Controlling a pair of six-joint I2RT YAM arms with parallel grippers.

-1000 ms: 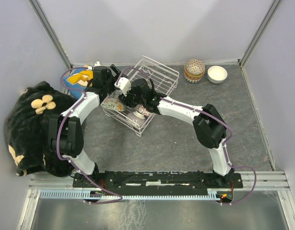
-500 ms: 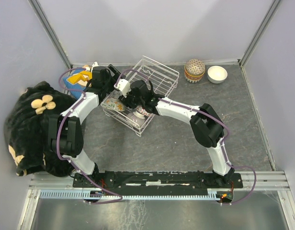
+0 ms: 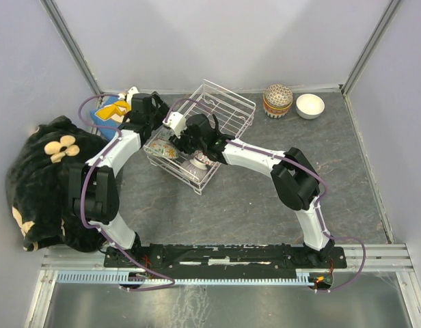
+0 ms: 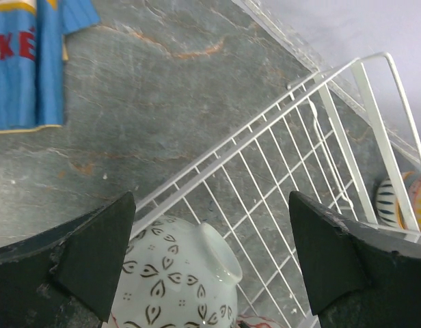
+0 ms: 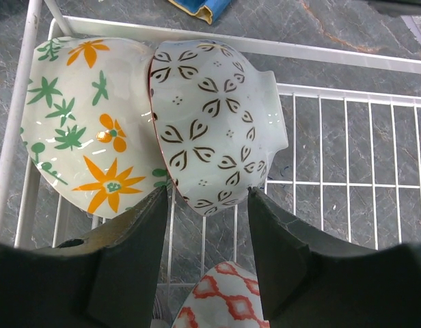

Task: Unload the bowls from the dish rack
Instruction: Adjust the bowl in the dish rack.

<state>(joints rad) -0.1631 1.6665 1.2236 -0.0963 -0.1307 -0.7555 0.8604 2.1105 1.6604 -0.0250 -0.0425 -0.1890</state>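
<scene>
At the near edge of the grey table (image 3: 231,205), the two arm bases stood side by side on a black rail (image 3: 224,254). A black plush toy (image 3: 43,178) lay at the left, beside the left arm.

Past mid-table sat the dish rack (image 3: 224,113), turned askew to the table edges. Both arms reached to its near-left end.

The right gripper (image 5: 209,198) was inside the rack. Its two fingers stood one on each side of the leaf-patterned bowl (image 5: 210,123) and touched its lower wall, so the jaws were clamped on that bowl at a partial opening. The bowl lay on its side with its foot toward the right of the right wrist view. It touched the floral bowl (image 5: 87,143), which also lay on its side in the rack's corner. A red-lattice bowl (image 5: 227,301) lay just below the fingers, closer to the camera.

The left gripper (image 4: 212,205) hung over the rack's rim with its jaws spread wide and nothing between them. The leaf-patterned bowl showed below it. A striped bowl (image 4: 402,201) was partly visible beyond the rack's far wall.

A blue garment (image 3: 111,109) lay left of the rack.

Near the back wall, well apart from the rack, an inverted patterned bowl (image 3: 278,100) stood just beside an upright white bowl (image 3: 310,106).
</scene>
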